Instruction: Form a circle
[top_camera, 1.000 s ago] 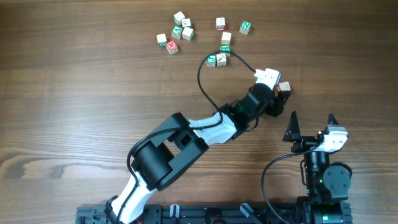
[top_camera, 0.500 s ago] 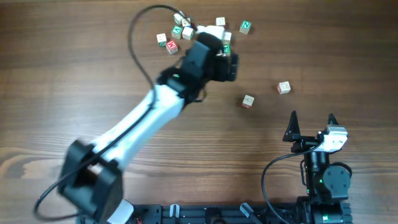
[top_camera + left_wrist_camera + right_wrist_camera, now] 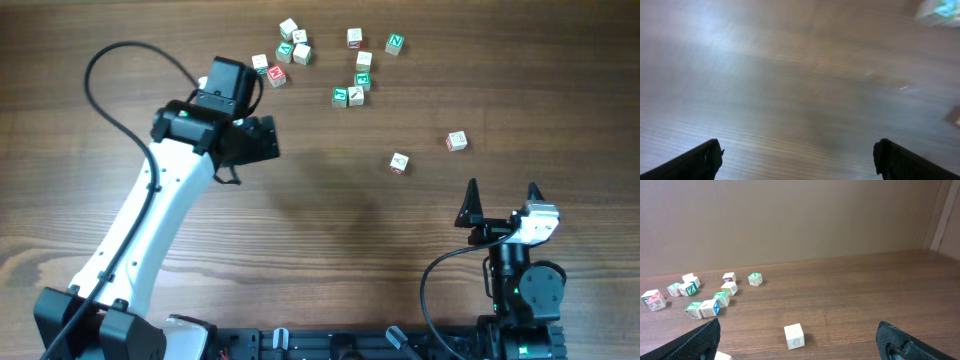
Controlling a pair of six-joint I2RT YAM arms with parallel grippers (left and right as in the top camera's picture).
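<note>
No full circle shows. Three small letter cubes (image 3: pixel 352 91) sit tight together at the upper middle, green and pale faced, also seen as a cluster (image 3: pixel 708 306) in the right wrist view. Two single cubes lie apart to their right: one (image 3: pixel 399 162) and one (image 3: pixel 456 140), the latter marked 8 (image 3: pixel 794 336). My left gripper (image 3: pixel 268 140) hovers open and empty over bare wood at the left (image 3: pixel 797 155), in a blurred view. My right gripper (image 3: pixel 500 192) stands open near the front right (image 3: pixel 797 330), with the 8 cube lying on the table beyond its fingertips.
Several more letter cubes (image 3: pixel 285 52) lie scattered at the upper left of the group, with others (image 3: pixel 395 43) at the upper right. A blurred green cube (image 3: pixel 940 10) shows at the left wrist view's top corner. A back wall (image 3: pixel 800 220) rises beyond the table.
My left gripper let go of a cube at the right, opened, and swung left across the cube scatter to the table's left side. The right arm has not moved.
</note>
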